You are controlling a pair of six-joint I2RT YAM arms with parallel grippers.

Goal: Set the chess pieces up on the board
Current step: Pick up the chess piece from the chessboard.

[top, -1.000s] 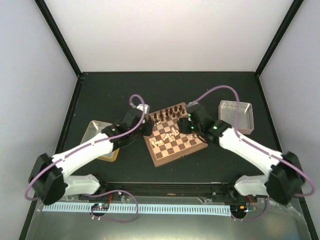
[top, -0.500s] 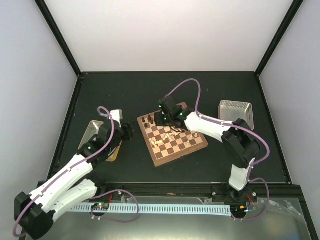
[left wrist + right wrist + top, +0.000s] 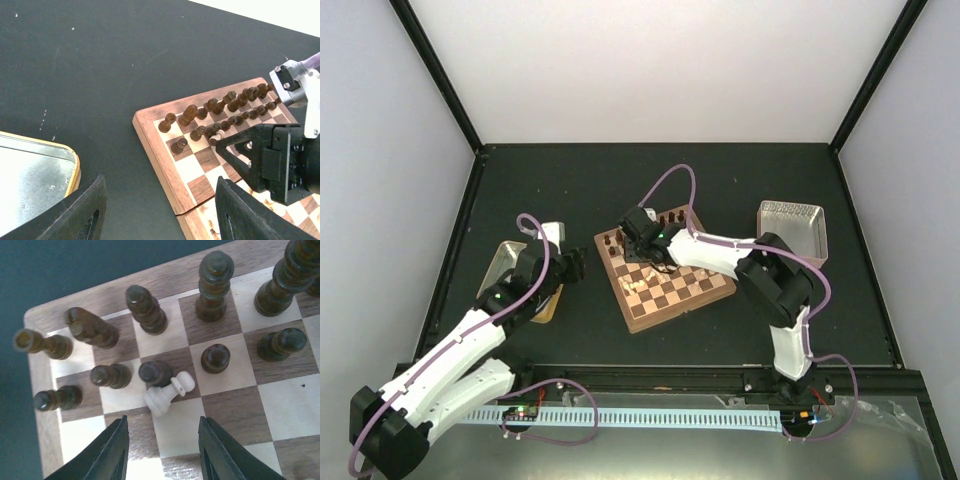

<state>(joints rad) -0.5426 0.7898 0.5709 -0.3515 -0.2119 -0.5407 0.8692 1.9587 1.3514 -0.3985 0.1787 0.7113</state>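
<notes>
Left claw [image 3: 160, 192] seen open and empty above bench [image 3: 100, 75], between tray [image 3: 30, 175] and board [image 3: 157, 150], right claw [image 3: 162, 425] likewise open over board, cream pawn [image 3: 167, 392] found tipped just ahead of its fingertips, beside dark pawn [image 3: 155, 372], dark chessmen [image 3: 146, 310] ranked beyond.

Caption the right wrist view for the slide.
Right gripper open, lined up on a cream pawn beside dark pieces at a corner of the board.
</notes>
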